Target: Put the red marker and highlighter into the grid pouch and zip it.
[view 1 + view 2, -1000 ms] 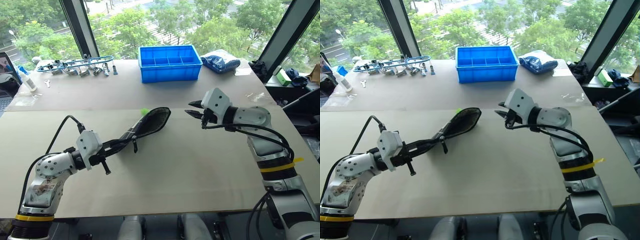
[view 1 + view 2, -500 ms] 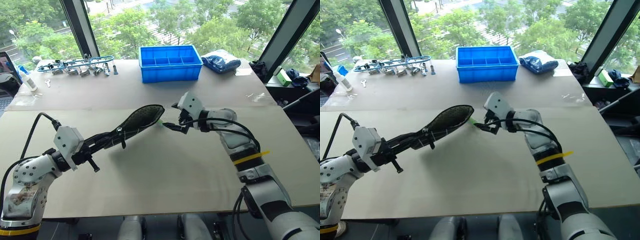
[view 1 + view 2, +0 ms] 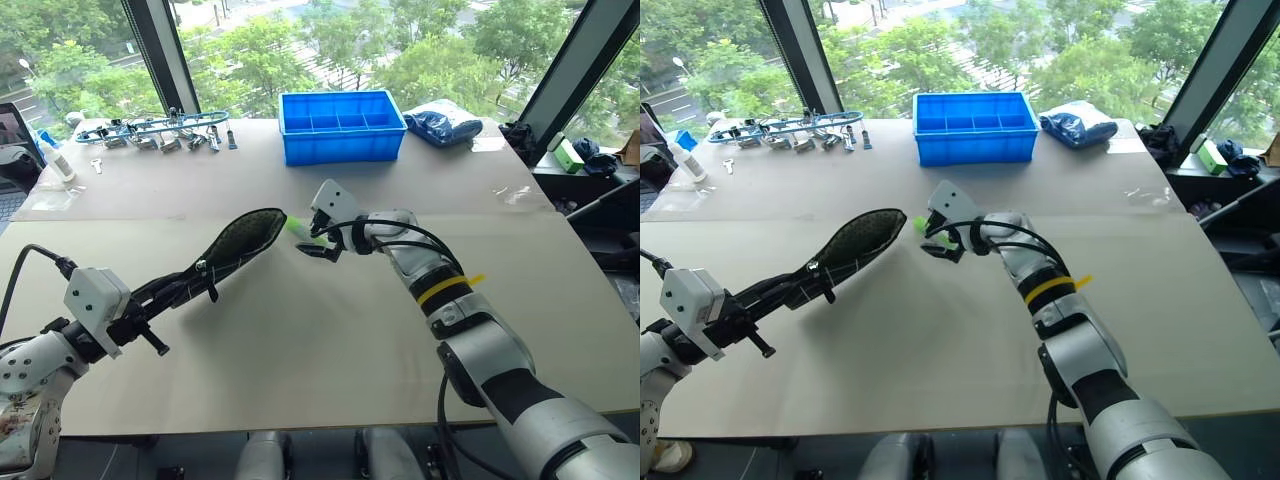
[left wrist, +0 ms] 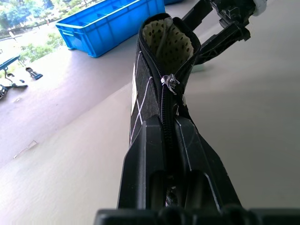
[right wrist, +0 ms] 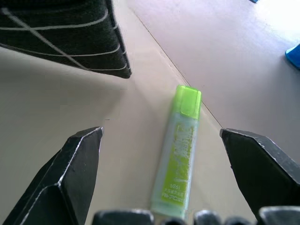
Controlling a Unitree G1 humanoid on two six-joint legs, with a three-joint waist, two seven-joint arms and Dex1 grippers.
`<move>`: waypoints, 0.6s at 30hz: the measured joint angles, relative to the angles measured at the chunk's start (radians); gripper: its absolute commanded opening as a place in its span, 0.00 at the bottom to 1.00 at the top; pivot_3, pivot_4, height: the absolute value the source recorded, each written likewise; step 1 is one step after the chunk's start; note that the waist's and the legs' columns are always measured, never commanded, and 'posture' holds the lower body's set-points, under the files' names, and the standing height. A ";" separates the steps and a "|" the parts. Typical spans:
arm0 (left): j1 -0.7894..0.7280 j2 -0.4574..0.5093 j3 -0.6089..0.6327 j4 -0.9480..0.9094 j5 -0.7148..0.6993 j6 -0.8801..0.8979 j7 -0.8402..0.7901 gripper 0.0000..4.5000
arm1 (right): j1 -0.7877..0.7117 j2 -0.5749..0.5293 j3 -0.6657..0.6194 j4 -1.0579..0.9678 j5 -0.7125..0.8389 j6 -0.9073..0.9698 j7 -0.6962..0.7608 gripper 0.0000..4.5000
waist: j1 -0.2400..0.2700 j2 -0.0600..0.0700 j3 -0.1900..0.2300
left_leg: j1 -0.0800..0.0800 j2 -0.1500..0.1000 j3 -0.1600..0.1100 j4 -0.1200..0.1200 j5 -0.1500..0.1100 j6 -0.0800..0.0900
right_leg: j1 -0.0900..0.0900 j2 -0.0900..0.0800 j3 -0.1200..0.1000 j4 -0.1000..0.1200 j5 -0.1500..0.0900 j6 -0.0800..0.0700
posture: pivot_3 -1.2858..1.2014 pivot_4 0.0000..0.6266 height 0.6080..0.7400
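Left gripper (image 4: 171,140) clenched on the lower end of the grid pouch (image 3: 232,252), lifting it off the table (image 3: 330,350) at a slant, its unzipped mouth uppermost and pointing toward the right gripper. Pale dotted lining visible inside the mouth; zipper pull (image 4: 169,81) a little way below the opening. No marker visible anywhere; contents of the pouch impossible to tell.

Right gripper (image 3: 318,243) low over the table near the pouch mouth, fingers (image 5: 77,159) released and spread wide, one on each side of the highlighter (image 5: 180,152). Highlighter flat on the table between those fingers, touched by neither, its brighter green cap pointing away from the wrist, just beside the pouch's raised end.

Farther back on the adjoining table: blue compartment bin (image 3: 340,125), blue-wrapped bundle (image 3: 445,122) to its right, row of small metal tools (image 3: 155,132) to its left, white bottle (image 3: 55,160) near the left edge.
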 measured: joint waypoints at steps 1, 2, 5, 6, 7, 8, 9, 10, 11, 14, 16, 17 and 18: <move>0.007 -0.005 -0.002 0.000 0.007 -0.013 0.000 0.00 | -0.010 0.012 -0.005 0.053 -0.003 0.000 -0.029 0.99 | -0.001 0.000 0.000 | 0.000 0.000 0.000 0.000 0.000 0.000 | 0.000 0.000 0.000 0.000 0.000 0.000 | 0.52 0.24 1.00; 0.008 -0.006 -0.003 0.000 0.009 -0.015 0.000 0.00 | -0.012 0.018 -0.008 0.074 -0.005 0.000 -0.040 0.99 | -0.001 0.000 0.000 | 0.000 0.000 0.000 0.000 0.000 0.000 | 0.000 0.000 0.000 0.000 0.000 0.000 | 0.52 0.24 1.00; 0.012 -0.010 -0.004 0.001 0.016 -0.027 0.000 0.00 | -0.024 0.042 -0.035 0.162 -0.005 -0.001 -0.073 0.99 | -0.006 0.000 0.000 | 0.000 0.000 0.000 0.000 0.000 -0.001 | 0.000 0.000 0.000 0.000 0.000 0.000 | 0.52 0.24 1.00; 0.012 -0.013 -0.005 0.002 0.016 -0.028 0.000 0.00 | -0.034 0.046 -0.040 0.178 -0.004 -0.001 -0.078 0.99 | -0.008 0.000 0.000 | 0.000 0.000 0.000 -0.001 0.000 -0.001 | 0.000 0.000 0.000 0.000 0.000 0.000 | 0.52 0.24 1.00; 0.012 -0.014 -0.006 0.002 0.016 -0.028 0.000 0.00 | -0.045 0.052 -0.048 0.196 -0.001 0.000 -0.085 0.99 | -0.011 0.000 0.000 | 0.000 0.000 0.000 -0.001 0.000 -0.001 | 0.000 0.000 0.000 0.000 0.000 0.000 | 0.52 0.24 1.00; 0.012 -0.014 -0.007 0.003 0.017 -0.029 0.000 0.00 | -0.052 0.057 -0.063 0.213 0.002 0.003 -0.088 0.99 | -0.013 0.000 0.000 | 0.000 0.001 -0.001 -0.001 0.000 -0.001 | 0.000 0.000 0.000 0.000 0.000 0.000 | 0.52 0.24 1.00; 0.011 -0.014 -0.007 0.004 0.017 -0.029 -0.001 0.00 | -0.056 0.061 -0.076 0.229 0.004 0.005 -0.092 0.99 | -0.014 0.000 0.000 | 0.000 0.000 -0.001 -0.001 0.000 -0.001 | 0.000 0.000 0.000 0.000 0.000 0.000 | 0.52 0.24 1.00; 0.011 -0.014 -0.008 0.006 0.018 -0.029 -0.001 0.00 | -0.058 0.065 -0.085 0.238 0.010 0.009 -0.095 0.99 | -0.016 0.000 0.000 | 0.000 0.000 -0.001 -0.001 0.000 -0.001 | 0.000 0.000 0.000 0.000 0.000 0.000 | 0.52 0.24 1.00; 0.007 -0.014 -0.010 0.011 0.018 -0.030 -0.001 0.00 | -0.063 0.071 -0.098 0.249 0.015 0.017 -0.099 0.94 | -0.018 0.000 0.000 | 0.001 0.001 -0.002 -0.001 0.000 -0.001 | 0.000 0.000 0.000 0.000 0.000 0.000 | 0.52 0.24 1.00; -0.002 -0.015 -0.021 0.022 0.019 -0.033 -0.001 0.00 | -0.071 0.081 -0.119 0.271 0.023 0.025 -0.103 0.78 | -0.021 0.000 0.000 | 0.001 0.000 -0.004 -0.001 0.000 -0.001 | 0.000 0.000 0.000 0.000 0.000 0.000 | 0.52 0.24 1.00; -0.011 -0.017 -0.027 0.028 0.020 -0.034 -0.002 0.00 | -0.071 0.082 -0.131 0.276 0.025 0.030 -0.103 0.61 | -0.019 0.000 0.000 | 0.001 0.000 -0.005 -0.001 0.000 -0.001 | 0.001 -0.001 0.000 0.000 0.000 0.000 | 0.52 0.24 1.00; -0.015 -0.017 -0.030 0.032 0.020 -0.035 -0.002 0.00 | -0.071 0.079 -0.136 0.276 0.025 0.034 -0.104 0.54 | -0.018 0.000 0.000 | 0.001 0.000 -0.005 -0.001 0.000 -0.001 | 0.001 -0.001 0.000 0.000 0.000 0.000 | 0.52 0.24 1.00; -0.020 -0.017 -0.033 0.038 0.020 -0.037 -0.003 0.00 | -0.071 0.074 -0.140 0.276 0.025 0.036 -0.103 0.45 | -0.018 0.000 0.000 | 0.001 0.000 -0.006 -0.001 0.000 -0.001 | 0.001 -0.001 0.000 0.000 0.000 0.000 | 0.52 0.24 1.00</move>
